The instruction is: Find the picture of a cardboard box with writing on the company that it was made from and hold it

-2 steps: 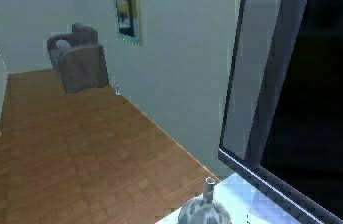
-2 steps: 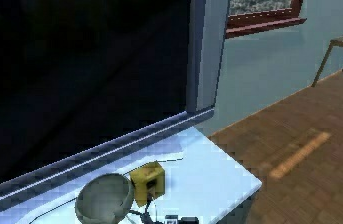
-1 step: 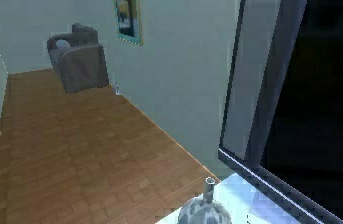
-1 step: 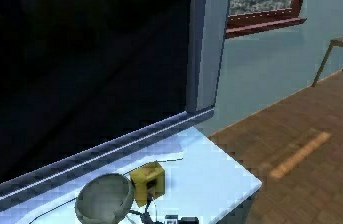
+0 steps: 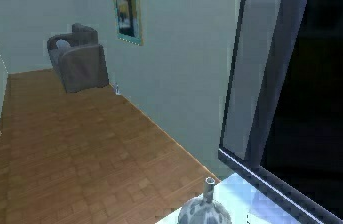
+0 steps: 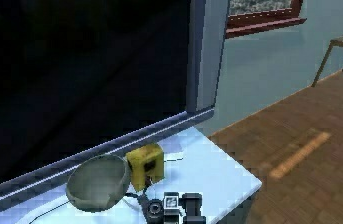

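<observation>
A very large dark screen point(image 6: 79, 70) takes the left and middle of the arm side view and stands on the far part of a white counter point(image 6: 224, 180). A wooden floor point(image 5: 69, 150) goes away to the far wall, where a grey armchair point(image 5: 77, 60) stands at the far left. A framed picture point(image 5: 129, 20) hangs on the wall to the right of the armchair. A second framed picture point(image 6: 264, 15) hangs on the wall to the right of the screen.

On the counter, near the foot of the screen, lies a grey-green bowl point(image 6: 97, 182). In the forward view, a speckled grey vase point(image 5: 204, 208) stands on the near end of the counter. Just to the right of the bowl stands a small yellow box point(image 6: 146, 163). By its shape and colour I judge that it is the cardboard box of the task.

The pincer point(image 6: 147, 198) is at the near edge of the counter, close in front of the yellow box and the bowl. These things stand right behind its fingers, so I cannot tell whether it is grasping anything.

In my judgement the search is finished and the reach for the grasp is the step in hand. The next move needs the fingers around the yellow box without pushing the bowl, then a lift clear of the counter.
</observation>
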